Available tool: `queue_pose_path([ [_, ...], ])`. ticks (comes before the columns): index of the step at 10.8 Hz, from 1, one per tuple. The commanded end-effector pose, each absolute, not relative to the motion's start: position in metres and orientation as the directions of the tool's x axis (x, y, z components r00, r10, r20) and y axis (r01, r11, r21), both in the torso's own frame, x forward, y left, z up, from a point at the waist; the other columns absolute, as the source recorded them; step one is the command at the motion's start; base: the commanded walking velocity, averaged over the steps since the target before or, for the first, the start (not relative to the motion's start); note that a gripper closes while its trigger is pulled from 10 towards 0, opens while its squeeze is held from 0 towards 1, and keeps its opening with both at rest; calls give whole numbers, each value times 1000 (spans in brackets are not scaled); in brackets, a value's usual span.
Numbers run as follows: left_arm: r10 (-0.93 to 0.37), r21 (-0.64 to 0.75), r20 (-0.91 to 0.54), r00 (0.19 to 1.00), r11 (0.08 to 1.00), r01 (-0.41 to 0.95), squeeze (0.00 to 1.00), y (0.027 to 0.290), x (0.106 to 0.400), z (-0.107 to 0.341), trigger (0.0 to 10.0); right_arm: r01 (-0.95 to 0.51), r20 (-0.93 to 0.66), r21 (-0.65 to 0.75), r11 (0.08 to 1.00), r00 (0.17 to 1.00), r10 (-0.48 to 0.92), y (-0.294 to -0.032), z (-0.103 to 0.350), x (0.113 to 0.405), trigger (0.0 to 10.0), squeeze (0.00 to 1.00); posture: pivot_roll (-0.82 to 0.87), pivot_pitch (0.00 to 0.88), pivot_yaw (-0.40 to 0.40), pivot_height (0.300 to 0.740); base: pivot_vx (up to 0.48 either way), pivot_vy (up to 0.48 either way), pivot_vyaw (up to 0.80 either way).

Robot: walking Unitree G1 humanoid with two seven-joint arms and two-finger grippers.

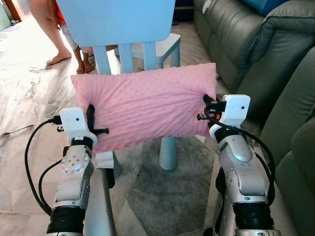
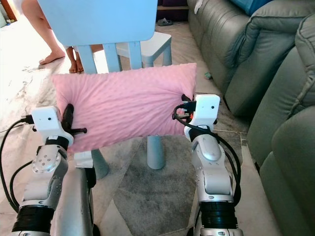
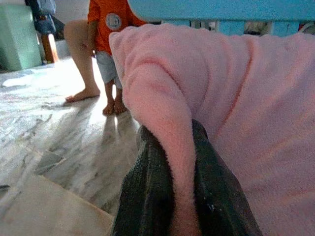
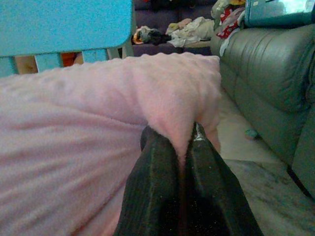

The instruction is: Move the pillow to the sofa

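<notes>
Both tools [image 1: 90, 116] [image 1: 206, 105] pinch pillow [image 1: 147, 105]; marble floor [image 1: 24, 93], sofa [image 1: 246, 44] right.

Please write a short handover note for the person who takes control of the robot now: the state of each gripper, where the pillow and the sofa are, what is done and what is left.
Left gripper: shut on the pillow's left edge, a fold of fabric pinched between its fingers.
Right gripper: shut on the pillow's right edge in the same way.
Pillow: pink, held up between both grippers in front of a blue chair; it hangs tilted, right end higher.
Sofa: grey, on the robot's right.
A person stands on the floor beyond the chair, to the left.
Done: pillow gripped at both ends and lifted.
Left: turn right, carry it to the sofa, set it down, release.
</notes>
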State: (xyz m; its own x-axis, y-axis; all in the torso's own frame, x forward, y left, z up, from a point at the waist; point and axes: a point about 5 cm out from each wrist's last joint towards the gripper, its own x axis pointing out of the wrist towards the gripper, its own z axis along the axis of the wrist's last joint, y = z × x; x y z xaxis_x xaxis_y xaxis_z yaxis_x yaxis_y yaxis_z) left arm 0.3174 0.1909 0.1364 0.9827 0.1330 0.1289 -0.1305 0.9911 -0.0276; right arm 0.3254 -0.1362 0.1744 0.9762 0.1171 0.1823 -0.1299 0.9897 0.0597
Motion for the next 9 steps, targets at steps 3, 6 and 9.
queue_pose_path([
  [3,156,-20,143,977,988,-154,0,199,318,137,0,-70,207,75,995,977,53,-150,182,326,0,0,-124,0,33,300,0,0,0],
  [6,163,-38,138,977,986,-159,0,199,319,136,0,-75,211,82,994,976,56,-150,182,326,0,0,-125,0,36,310,0,0,0],
  [9,159,-38,133,978,987,-155,0,198,319,135,0,-74,210,90,993,976,54,-151,182,326,0,0,-126,0,37,350,0,0,0],
])
